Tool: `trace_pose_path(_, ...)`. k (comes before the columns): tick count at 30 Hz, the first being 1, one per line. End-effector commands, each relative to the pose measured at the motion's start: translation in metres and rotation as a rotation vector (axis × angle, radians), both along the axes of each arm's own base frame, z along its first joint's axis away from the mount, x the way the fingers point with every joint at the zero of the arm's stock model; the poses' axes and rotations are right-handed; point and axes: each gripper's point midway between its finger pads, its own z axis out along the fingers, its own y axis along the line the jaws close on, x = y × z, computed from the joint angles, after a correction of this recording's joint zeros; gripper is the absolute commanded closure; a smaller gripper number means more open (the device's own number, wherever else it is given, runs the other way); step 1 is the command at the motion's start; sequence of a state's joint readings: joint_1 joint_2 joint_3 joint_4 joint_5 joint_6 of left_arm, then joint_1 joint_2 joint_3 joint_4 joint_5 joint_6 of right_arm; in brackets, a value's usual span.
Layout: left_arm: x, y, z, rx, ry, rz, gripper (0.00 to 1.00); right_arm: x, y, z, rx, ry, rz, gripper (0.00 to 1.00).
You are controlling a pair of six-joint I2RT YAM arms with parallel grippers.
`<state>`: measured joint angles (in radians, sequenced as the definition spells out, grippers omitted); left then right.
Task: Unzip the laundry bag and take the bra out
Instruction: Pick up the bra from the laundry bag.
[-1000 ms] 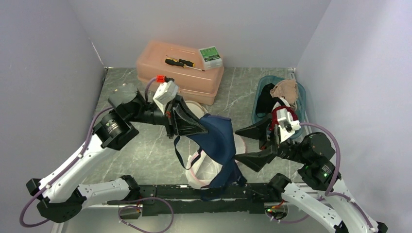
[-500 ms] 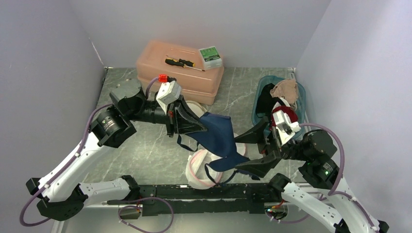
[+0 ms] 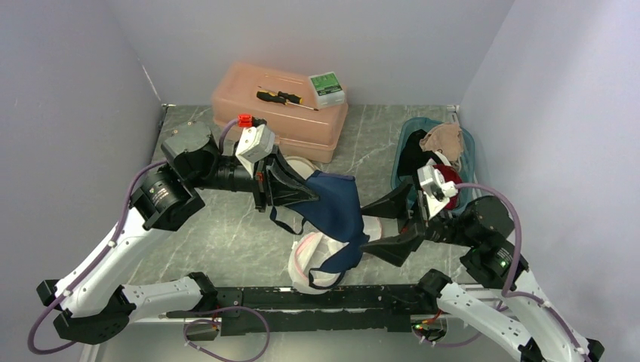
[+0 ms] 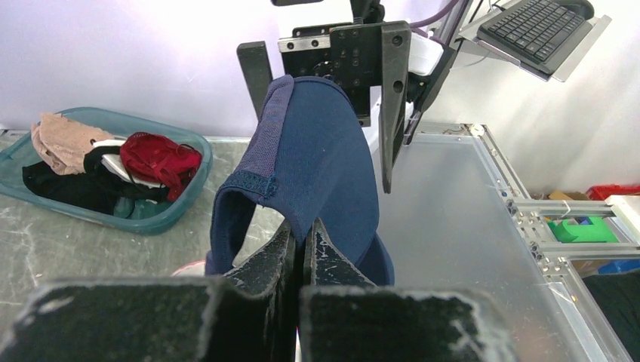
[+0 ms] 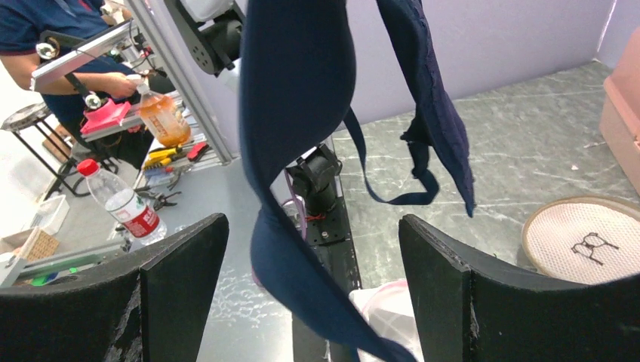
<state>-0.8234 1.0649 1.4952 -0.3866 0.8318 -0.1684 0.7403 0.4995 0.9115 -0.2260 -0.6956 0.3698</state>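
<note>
Left gripper (image 3: 311, 199) was clamped shut on the navy bra (image 3: 336, 214), holding it up over the grey marble table (image 3: 226, 234). From the pinch the fabric draped rightward and down, its lower end hanging over the white mesh laundry bag (image 3: 309, 264) with pink trim, which lay on the table near the arms' bases. Whether bra and bag touched could not be told from above. The left wrist camera showed what the top view hid: the two pads pressed together on the bra's edge, with a cup rising beyond them.

Further right, the right gripper (image 3: 366, 224) faced the bra with its jaws spread wide apart. Its own camera showed the cloth hanging in the gap between the two fingers (image 5: 181, 279), touching neither, with thin straps dangling loose. That view also caught a round mesh disc (image 5: 573, 241) lying flat on the table. At the far right stood a teal basket (image 3: 469, 151) heaped with other garments.
</note>
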Motion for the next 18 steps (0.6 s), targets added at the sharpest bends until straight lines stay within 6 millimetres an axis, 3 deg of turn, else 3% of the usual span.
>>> trace_pose_path(1, 0.0, 0.003, 0.017, -0.04, -0.063, 0.008, 0.97, 0.003, 0.005, 0.023, 0.056, -0.049, 0.013, 0.14)
trace_pose_path(6, 0.002, 0.002, 0.015, -0.033, -0.065, 0.009, 0.97, 0.002, 0.01, 0.026, 0.069, -0.046, 0.044, 0.18)
trace_pose_path(10, 0.006, 0.0, 0.013, -0.029, -0.067, 0.026, 0.97, -0.004, 0.013, 0.025, 0.066, -0.041, 0.098, 0.28)
trace_pose_path(18, 0.025, -0.003, 0.01, -0.038, -0.07, 0.122, 0.97, -0.002, 0.02, 0.011, 0.017, -0.002, 0.135, 0.59)
